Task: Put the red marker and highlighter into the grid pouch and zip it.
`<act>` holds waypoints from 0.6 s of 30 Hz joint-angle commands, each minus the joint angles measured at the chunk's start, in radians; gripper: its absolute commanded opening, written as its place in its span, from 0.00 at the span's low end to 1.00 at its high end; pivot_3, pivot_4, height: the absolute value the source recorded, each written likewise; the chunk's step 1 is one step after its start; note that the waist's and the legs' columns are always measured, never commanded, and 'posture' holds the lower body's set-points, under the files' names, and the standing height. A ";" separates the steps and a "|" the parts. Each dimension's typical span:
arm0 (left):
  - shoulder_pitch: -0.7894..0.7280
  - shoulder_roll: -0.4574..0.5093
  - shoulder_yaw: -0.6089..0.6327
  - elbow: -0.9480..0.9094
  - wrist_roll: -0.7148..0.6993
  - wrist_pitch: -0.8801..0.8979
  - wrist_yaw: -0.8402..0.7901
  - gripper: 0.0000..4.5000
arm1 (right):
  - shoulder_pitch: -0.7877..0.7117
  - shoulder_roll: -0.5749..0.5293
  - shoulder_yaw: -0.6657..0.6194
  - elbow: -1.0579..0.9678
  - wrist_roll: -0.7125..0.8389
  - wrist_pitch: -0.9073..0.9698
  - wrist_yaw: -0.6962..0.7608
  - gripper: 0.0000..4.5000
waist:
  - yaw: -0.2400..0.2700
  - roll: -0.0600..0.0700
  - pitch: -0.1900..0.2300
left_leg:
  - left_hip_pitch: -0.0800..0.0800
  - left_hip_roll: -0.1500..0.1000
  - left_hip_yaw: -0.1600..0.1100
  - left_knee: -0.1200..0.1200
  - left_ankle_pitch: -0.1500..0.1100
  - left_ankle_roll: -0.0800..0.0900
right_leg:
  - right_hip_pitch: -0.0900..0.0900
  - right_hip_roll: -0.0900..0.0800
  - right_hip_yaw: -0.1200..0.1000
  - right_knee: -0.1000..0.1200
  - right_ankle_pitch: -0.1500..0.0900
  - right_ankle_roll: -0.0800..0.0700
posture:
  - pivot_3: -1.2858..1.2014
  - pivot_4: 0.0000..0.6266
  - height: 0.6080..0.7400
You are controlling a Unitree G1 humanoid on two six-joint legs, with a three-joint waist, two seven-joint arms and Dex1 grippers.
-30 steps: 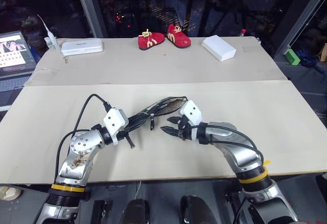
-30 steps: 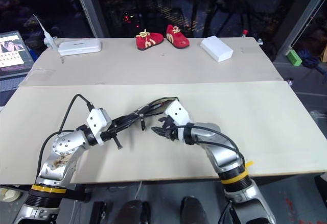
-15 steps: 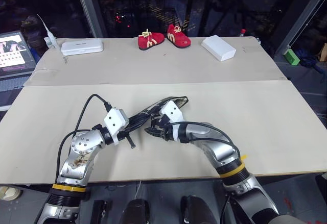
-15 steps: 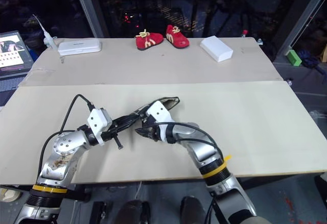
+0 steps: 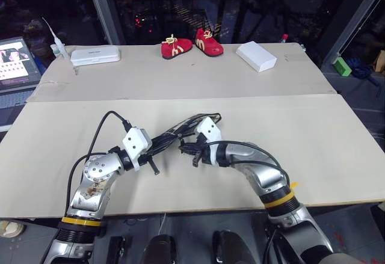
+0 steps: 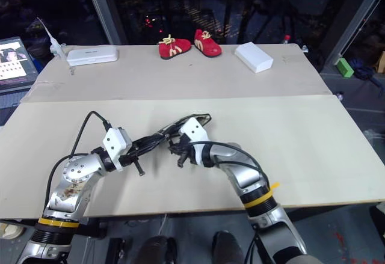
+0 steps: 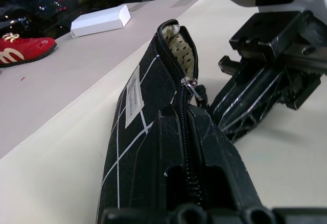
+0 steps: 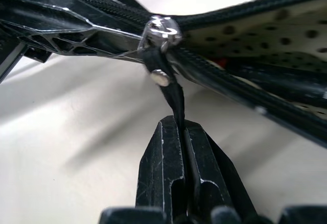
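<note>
Left eye view: the grid pouch (image 5: 191, 127) is held off the table (image 5: 337, 150) between the two arms, near the front centre. The left gripper (image 5: 157, 144) is clamped on the pouch's near end. The right gripper (image 5: 187, 148) sits just beside it, at the zipper line.

Left wrist view: the left fingers (image 7: 204, 147) are closed over the pouch's zipped end. The zipper slider (image 7: 191, 83) sits partway along; beyond it the mouth gapes, showing dotted cream lining (contents not discernible here). The white label (image 7: 133, 96) faces outward.

Right wrist view: the right fingers (image 8: 173, 152) are pressed together on the black pull cord (image 8: 172, 94) hanging from the slider. A speck of red shows inside the open pouch, too small to identify.
</note>
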 commanded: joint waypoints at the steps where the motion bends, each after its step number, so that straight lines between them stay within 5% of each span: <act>1: -0.009 -0.001 0.007 -0.017 -0.007 -0.017 0.004 0.00 | -0.028 -0.082 -0.048 -0.069 -0.003 -0.010 0.026 0.02 | 0.000 0.000 0.000 | 0.000 0.000 0.000 0.000 0.000 0.000 | 0.000 0.000 0.000 0.000 0.000 0.000 | 0.52 0.24 1.00; 11: -0.009 -0.002 0.008 -0.009 -0.007 -0.021 0.004 0.00 | -0.116 -0.387 -0.210 0.131 -0.043 -0.146 0.063 0.02 | 0.002 -0.001 0.000 | 0.000 -0.001 0.001 0.000 0.000 0.000 | 0.000 0.000 0.000 -0.001 0.000 0.000 | 0.52 0.24 1.00; 18: -0.023 -0.009 0.001 0.006 -0.005 -0.027 0.002 0.00 | -0.132 -0.368 -0.212 0.199 -0.018 -0.195 0.085 0.02 | -0.005 -0.001 0.001 | 0.000 0.000 0.002 -0.001 0.000 0.000 | 0.000 0.001 0.001 -0.001 0.000 0.000 | 0.52 0.24 1.00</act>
